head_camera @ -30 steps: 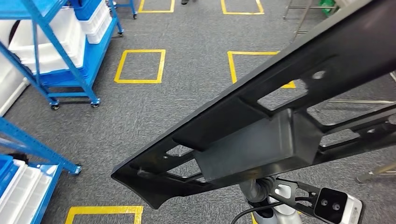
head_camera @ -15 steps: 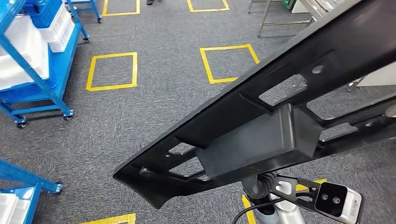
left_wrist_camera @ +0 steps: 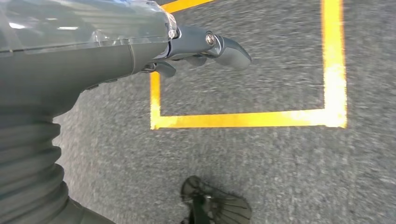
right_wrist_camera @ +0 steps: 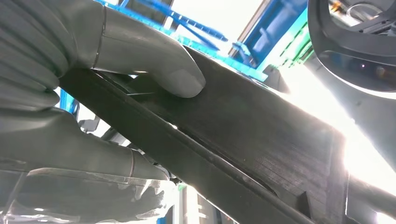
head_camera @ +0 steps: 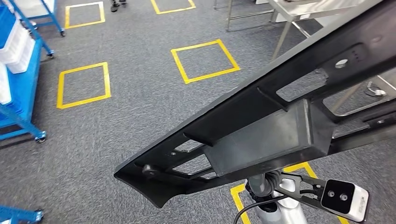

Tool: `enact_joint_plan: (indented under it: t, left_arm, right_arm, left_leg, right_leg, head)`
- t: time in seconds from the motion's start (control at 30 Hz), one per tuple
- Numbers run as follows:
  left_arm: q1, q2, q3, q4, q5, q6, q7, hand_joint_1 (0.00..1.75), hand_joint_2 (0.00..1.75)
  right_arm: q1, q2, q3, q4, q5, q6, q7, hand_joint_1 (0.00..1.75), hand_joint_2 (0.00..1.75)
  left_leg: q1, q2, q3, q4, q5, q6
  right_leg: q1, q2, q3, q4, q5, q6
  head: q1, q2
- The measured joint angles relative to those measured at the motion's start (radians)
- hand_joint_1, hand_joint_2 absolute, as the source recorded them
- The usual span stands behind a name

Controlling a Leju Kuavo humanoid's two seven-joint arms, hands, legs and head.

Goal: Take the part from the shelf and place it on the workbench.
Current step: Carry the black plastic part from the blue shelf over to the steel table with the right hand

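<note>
Right hand (right_wrist_camera: 93, 93) grips the part (head_camera: 261, 126), a long black plastic frame with cut-out windows and a boxy middle section. Seen from the right wrist, the grey thumb presses flat on one face of the part's edge while the other fingers (right_wrist_camera: 84, 158) wrap the opposite face, so the part is clamped between them. From the head, the hand is partly hidden behind the part; the silver right forearm and its wrist camera (head_camera: 343, 199) sit just below the part's boxy section.

Taking the part as the landmark: it runs as a slanted bar from its pointed tip low near the middle of the head view up to the far right corner, held in the air above the grey carpet floor (head_camera: 135, 121). Beyond its upper edge lie yellow taped squares (head_camera: 205, 60) on the floor, with a metal-legged workbench (head_camera: 285, 14) farther off near the part's high end. Well to the left of its tip stands a blue shelf cart (head_camera: 21, 93) carrying white bins. Between that cart and the part lies a broad stretch of carpet. A person's feet (head_camera: 117, 4) show at the far edge.

Left hand (left_wrist_camera: 205, 49) hangs over the floor beside a yellow taped square, holding nothing, fingers loosely curled and apart from the thumb.
</note>
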Motion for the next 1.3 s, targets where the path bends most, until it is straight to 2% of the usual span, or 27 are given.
enact_joint_plan:
  t: [0.07,0.1,0.17,0.2,0.23,0.3,0.37,0.4,0.43,0.47,0.53,0.6,0.67,0.7,0.73,0.77,0.83,0.87,0.9,0.93,0.97,1.03,1.1,1.13,1.17,1.23,1.3]
  left_arm:
    - [0.001,0.000,0.001,0.000,0.003,0.003,0.004,0.00,1.75]
    - [0.002,-0.001,0.002,0.000,0.004,0.004,0.007,0.00,1.75]
    - [0.001,-0.003,0.004,0.000,0.007,0.006,0.011,0.00,1.75]
    - [0.000,-0.006,0.005,0.000,0.007,0.007,0.012,0.00,1.75]
    - [-0.002,-0.008,0.005,0.000,0.008,0.008,0.012,0.00,1.75]
    - [-0.001,-0.010,0.006,0.000,0.009,0.010,0.012,0.00,1.75]
    - [0.002,-0.011,0.006,0.000,0.008,0.010,0.011,0.00,1.75]
    - [0.003,-0.012,0.006,0.000,0.008,0.010,0.010,0.00,1.75]
    - [0.002,-0.013,0.006,0.000,0.007,0.009,0.009,0.00,1.75]
    - [0.000,-0.014,0.006,0.000,0.005,0.008,0.007,0.00,1.75]
    - [-0.003,-0.018,0.006,0.000,0.003,0.006,0.006,0.00,1.75]
    - [-0.004,-0.021,0.006,0.001,0.001,0.005,0.005,0.00,1.75]
    - [-0.007,-0.023,0.006,0.001,0.001,0.005,0.005,0.00,1.75]
    - [-0.008,-0.024,0.006,0.001,0.001,0.005,0.005,0.00,1.75]
    - [-0.010,-0.025,0.006,0.001,0.001,0.005,0.005,0.00,1.75]
    - [-0.011,-0.026,0.006,0.001,0.000,0.005,0.005,0.00,1.75]
    - [-0.007,-0.028,0.006,0.001,0.000,0.005,0.005,0.00,1.75]
    - [-0.004,-0.028,0.006,0.001,0.000,0.006,0.005,0.00,1.75]
    - [-0.002,-0.028,0.006,0.001,0.000,0.007,0.005,0.00,1.75]
    - [-0.001,-0.028,0.006,0.001,-0.001,0.008,0.005,0.00,1.75]
    - [-0.002,-0.028,0.007,0.001,-0.001,0.009,0.005,0.00,1.75]
    - [-0.003,-0.028,0.006,0.001,-0.003,0.009,0.005,0.00,1.75]
    - [-0.003,-0.029,0.006,0.001,-0.004,0.009,0.005,0.00,1.75]
    - [-0.003,-0.029,0.006,0.001,-0.005,0.010,0.006,0.00,1.75]
    - [-0.003,-0.029,0.006,0.001,-0.006,0.010,0.007,0.00,1.75]
    - [-0.005,-0.031,0.006,0.001,-0.008,0.010,0.009,0.00,1.75]
    - [-0.005,-0.032,0.006,0.001,-0.010,0.010,0.011,0.00,1.75]
  right_arm:
    - [0.000,0.000,-0.001,-0.003,0.001,-0.004,0.000,1.75,1.75]
    - [0.002,0.000,-0.001,-0.005,0.003,-0.004,0.000,1.75,1.75]
    - [0.007,0.000,-0.001,-0.008,0.006,-0.005,0.001,1.75,1.75]
    - [0.009,0.000,-0.001,-0.009,0.008,-0.005,0.001,1.75,1.75]
    - [0.009,0.000,-0.001,-0.010,0.009,-0.005,0.001,1.75,1.75]
    - [0.009,0.000,0.000,-0.011,0.012,-0.005,0.001,1.75,1.75]
    - [0.012,0.000,0.003,-0.010,0.019,-0.006,0.001,1.75,1.75]
    - [0.013,0.000,0.005,-0.009,0.022,-0.007,0.001,1.75,1.75]
    - [0.013,0.000,0.008,-0.008,0.025,-0.008,0.001,1.75,1.75]
    - [0.012,-0.001,0.011,-0.007,0.027,-0.010,0.002,1.75,1.75]
    - [0.005,-0.002,0.017,-0.003,0.030,-0.015,0.005,1.75,1.75]
    - [-0.006,-0.002,0.026,0.007,0.029,-0.021,0.012,1.75,1.75]
    - [-0.012,-0.004,0.035,0.020,0.025,-0.026,0.017,1.75,1.75]
    - [-0.013,-0.006,0.038,0.027,0.022,-0.026,0.019,1.75,1.75]
    - [-0.015,-0.007,0.040,0.035,0.018,-0.025,0.018,1.75,1.75]
    - [-0.018,-0.008,0.042,0.044,0.012,-0.024,0.018,1.75,1.75]
    - [-0.023,-0.009,0.044,0.066,0.000,-0.022,0.018,1.75,1.75]
    - [-0.023,-0.009,0.045,0.078,-0.004,-0.022,0.021,1.75,1.75]
    - [-0.024,-0.009,0.045,0.090,-0.006,-0.022,0.026,1.75,1.75]
    - [-0.025,-0.009,0.045,0.103,-0.008,-0.023,0.031,1.75,1.75]
    - [-0.028,-0.009,0.044,0.114,-0.010,-0.025,0.036,1.75,1.75]
    - [-0.037,-0.009,0.043,0.133,-0.016,-0.030,0.041,1.75,1.75]
    - [-0.047,-0.009,0.039,0.146,-0.019,-0.038,0.048,1.75,1.75]
    - [-0.051,-0.009,0.037,0.152,-0.019,-0.042,0.053,1.75,1.75]
    - [-0.053,-0.009,0.035,0.157,-0.019,-0.046,0.057,1.75,1.75]
    - [-0.056,-0.010,0.032,0.164,-0.021,-0.051,0.063,1.75,1.75]
    - [-0.060,-0.010,0.030,0.168,-0.023,-0.057,0.066,1.75,1.75]
  left_leg:
    - [0.006,-0.051,0.037,-0.095,0.032,0.003]
    - [0.006,-0.063,0.041,-0.107,0.029,0.007]
    - [0.004,-0.044,0.041,-0.111,0.032,0.017]
    - [0.005,-0.031,0.043,-0.115,0.034,0.024]
    - [0.006,-0.017,0.045,-0.119,0.036,0.031]
    - [0.002,0.011,0.048,-0.124,0.036,0.041]
    - [-0.003,0.041,0.047,-0.123,0.033,0.044]
    - [-0.004,0.055,0.047,-0.123,0.032,0.045]
    - [-0.005,0.068,0.048,-0.123,0.031,0.044]
    - [-0.007,0.079,0.050,-0.123,0.030,0.043]
    - [-0.009,0.098,0.056,-0.123,0.026,0.039]
    - [-0.010,0.114,0.060,-0.123,0.022,0.030]
    - [-0.010,0.133,0.067,-0.127,0.020,0.020]
    - [-0.009,0.131,0.070,-0.125,0.016,0.015]
    - [-0.008,0.116,0.066,-0.109,0.002,0.011]
    - [-0.007,0.093,0.052,-0.072,-0.020,0.007]
    - [-0.004,0.049,-0.009,0.055,-0.081,0.002]
    - [-0.003,0.042,-0.042,0.117,-0.102,-0.001]
    - [-0.003,0.040,-0.064,0.152,-0.105,-0.003]
    - [-0.002,0.039,-0.070,0.152,-0.088,-0.004]
    - [-0.001,0.036,-0.055,0.107,-0.052,-0.005]
    - [0.004,0.007,0.001,-0.029,0.017,-0.005]
    - [0.007,-0.025,0.033,-0.102,0.035,0.000]
    - [0.005,-0.030,0.035,-0.106,0.030,0.006]
    - [0.004,-0.023,0.035,-0.107,0.032,0.013]
    - [0.004,-0.004,0.037,-0.113,0.035,0.028]
    - [0.003,0.016,0.039,-0.117,0.036,0.039]
  right_leg:
    - [-0.001,0.024,-0.010,0.010,-0.002,0.010]
    - [-0.003,0.036,-0.016,0.012,-0.001,0.017]
    - [-0.008,0.055,-0.024,0.013,0.003,0.030]
    - [-0.006,0.042,-0.029,0.022,-0.003,0.035]
    - [-0.004,0.015,-0.042,0.048,-0.019,0.039]
    - [-0.003,-0.049,-0.097,0.160,-0.078,0.045]
    - [-0.007,-0.073,-0.159,0.281,-0.123,0.049]
    - [-0.008,-0.076,-0.168,0.300,-0.122,0.050]
    - [-0.008,-0.080,-0.155,0.276,-0.102,0.048]
    - [-0.007,-0.088,-0.120,0.215,-0.071,0.044]
    - [0.003,-0.130,-0.039,0.067,-0.022,0.030]
    - [0.014,-0.154,-0.005,0.003,-0.011,0.019]
    - [0.017,-0.134,-0.004,-0.003,-0.008,0.012]
    - [0.014,-0.124,0.000,-0.010,-0.004,0.009]
    - [0.010,-0.114,0.005,-0.017,0.000,0.004]
    - [0.005,-0.105,0.010,-0.023,0.004,0.001]
    - [0.002,-0.084,0.012,-0.025,0.006,-0.004]
    - [0.001,-0.071,0.012,-0.024,0.006,-0.004]
    - [0.001,-0.058,0.012,-0.023,0.005,-0.004]
    - [0.000,-0.045,0.012,-0.020,0.004,-0.002]
    - [-0.001,-0.032,0.012,-0.015,0.001,0.001]
    - [-0.004,-0.009,0.010,-0.003,-0.007,0.010]
    - [-0.005,0.010,0.001,0.009,-0.012,0.021]
    - [-0.006,0.019,-0.004,0.011,-0.012,0.027]
    - [-0.008,0.027,-0.007,0.011,-0.011,0.034]
    - [-0.008,0.007,-0.016,0.026,-0.022,0.045]
    - [-0.008,-0.044,-0.057,0.110,-0.069,0.052]
  head:
    - [0.000,0.000]
    - [0.000,0.000]
    - [0.000,0.000]
    - [0.000,0.000]
    - [0.000,0.000]
    - [0.000,0.000]
    - [0.000,0.000]
    - [0.000,0.000]
    - [0.000,0.000]
    - [0.000,0.000]
    - [0.000,0.000]
    - [0.000,0.000]
    - [0.000,0.000]
    - [0.000,0.000]
    - [0.000,0.000]
    - [0.000,0.000]
    - [0.000,0.000]
    - [0.000,0.000]
    - [0.000,0.000]
    - [0.000,0.000]
    - [0.000,0.000]
    - [0.000,0.000]
    - [0.000,0.000]
    - [0.000,0.000]
    - [0.000,0.000]
    - [0.000,0.000]
    - [0.000,0.000]
